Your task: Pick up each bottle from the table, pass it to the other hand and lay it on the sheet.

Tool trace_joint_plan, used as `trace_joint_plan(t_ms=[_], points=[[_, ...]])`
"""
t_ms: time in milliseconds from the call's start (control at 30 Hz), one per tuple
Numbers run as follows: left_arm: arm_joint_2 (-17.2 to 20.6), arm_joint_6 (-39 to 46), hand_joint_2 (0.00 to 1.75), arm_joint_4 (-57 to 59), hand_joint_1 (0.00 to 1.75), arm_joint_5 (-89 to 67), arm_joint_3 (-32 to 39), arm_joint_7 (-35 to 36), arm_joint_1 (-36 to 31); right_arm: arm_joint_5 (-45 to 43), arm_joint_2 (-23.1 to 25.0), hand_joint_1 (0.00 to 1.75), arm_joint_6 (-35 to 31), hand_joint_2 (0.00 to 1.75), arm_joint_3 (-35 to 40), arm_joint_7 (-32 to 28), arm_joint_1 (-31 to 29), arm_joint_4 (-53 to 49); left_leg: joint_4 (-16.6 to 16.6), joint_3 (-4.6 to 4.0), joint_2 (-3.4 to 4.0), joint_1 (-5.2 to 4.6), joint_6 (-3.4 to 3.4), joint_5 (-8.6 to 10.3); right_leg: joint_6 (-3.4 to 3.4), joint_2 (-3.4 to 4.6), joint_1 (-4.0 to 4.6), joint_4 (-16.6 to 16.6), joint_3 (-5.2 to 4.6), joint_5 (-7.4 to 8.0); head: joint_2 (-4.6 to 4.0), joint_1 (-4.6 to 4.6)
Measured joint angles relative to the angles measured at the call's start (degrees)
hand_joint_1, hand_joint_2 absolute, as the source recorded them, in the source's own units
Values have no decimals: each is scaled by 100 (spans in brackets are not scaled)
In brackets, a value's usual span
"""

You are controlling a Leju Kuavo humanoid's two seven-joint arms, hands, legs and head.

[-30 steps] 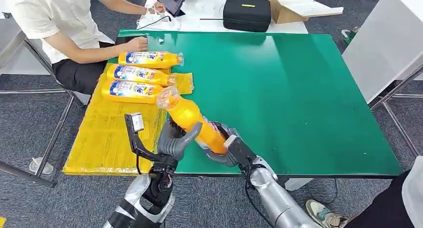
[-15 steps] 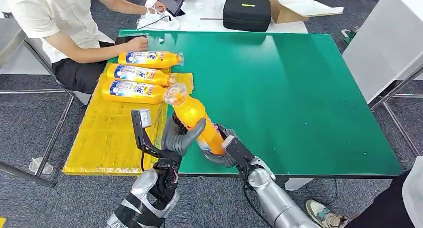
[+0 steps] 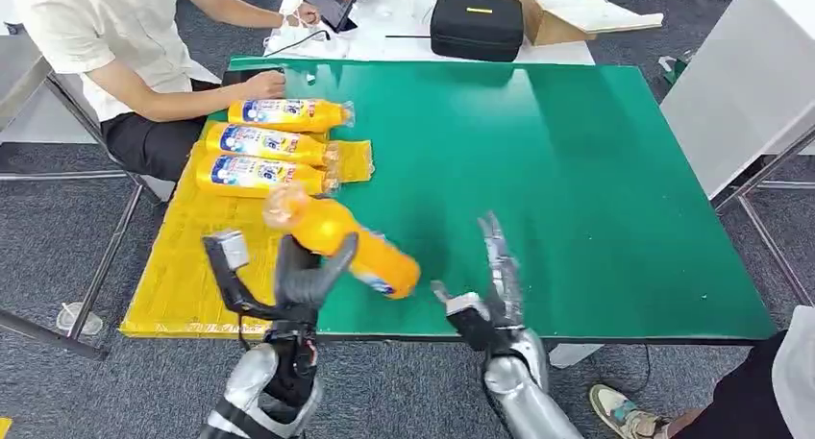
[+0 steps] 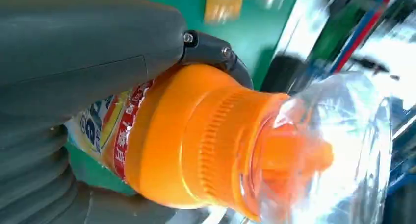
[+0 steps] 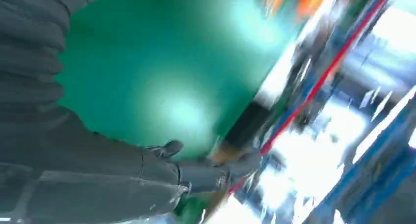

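The left robot hand [image 3: 306,278] gripped an orange bottle [image 3: 338,239] above the yellow sheet's [image 3: 207,266] edge; the right robot hand [image 3: 495,290] hovered spread and empty nearby. Full, smooth and likely slippery, the bottle seemed best held mid-body.

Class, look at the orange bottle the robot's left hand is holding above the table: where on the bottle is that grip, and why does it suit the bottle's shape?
The left hand wraps the orange bottle around its upper body from underneath; the broad round barrel fills the fingers.
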Motion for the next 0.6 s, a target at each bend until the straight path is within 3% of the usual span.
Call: trace_joint_plan(t_ms=[100, 233, 400, 500, 533, 600], points=[[74, 4, 175, -319, 175, -52, 214, 2, 161, 776, 57, 0, -69, 0, -529, -70, 390, -704, 0, 0, 3, 0, 0, -1, 1, 1, -1, 0, 0, 1, 2, -7], [159, 174, 175, -592, 175, -258, 446, 2, 258, 889, 219, 0, -76, 0, -1033, -85, 760, -1574, 0, 1, -2, 1, 0, 1, 0, -3, 0, 0, 1, 0, 0, -4], [380, 1787, 175, -244, 175, -2837, 400, 52, 5, 679, 332, 0, -85, 0, -1193, -87, 1044, -2343, 0, 7, 6, 1, 0, 1, 0, 0, 0, -1, 0, 2, 0, -2], [516, 2004, 175, 386, 175, -3924, 345, 120, -285, 561, 332, 0, -85, 0, -1193, -87, 1059, -2528, 0, 9, -1, 1, 1, 6, 0, -5, 0, -1, 7, 3, 0, 0], [544, 2044, 175, 565, 175, -4161, 332, 191, -353, 539, 337, 0, -85, 175, -1188, -87, 1059, -2563, 0, 9, 2, 0, 1, 5, 0, -4, 0, -1, 7, 3, 0, -4], [612, 2105, 175, 1079, 175, -5072, 238, 517, -568, 426, 332, 0, -83, 175, -1171, -87, 1034, -2574, 0, 9, 5, 0, 2, 6, -4, -2, -1, 0, 6, 8, 0, -2]])
